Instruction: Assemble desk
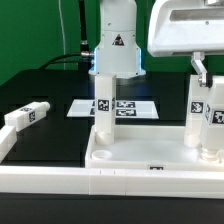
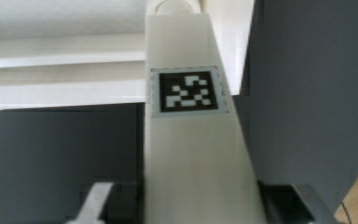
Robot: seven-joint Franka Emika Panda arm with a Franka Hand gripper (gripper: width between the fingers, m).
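Exterior view's left: loose leg [image 1: 25, 115] lies flat on the table, off the desk panel [image 1: 130, 160] and not yet fitted. Next, standing leg [image 1: 103, 105] is upright in a rear corner socket, with the marker board [image 1: 135, 106] behind it. Right: gripper [image 1: 203, 75] points down at a tilt, narrowed onto the held leg [image 1: 207, 120] near its top. The wrist view shows fingers [image 2: 98, 200] flanking it. The leg is vertical at the right front corner, probably being seated; can't tell if it's fully home.
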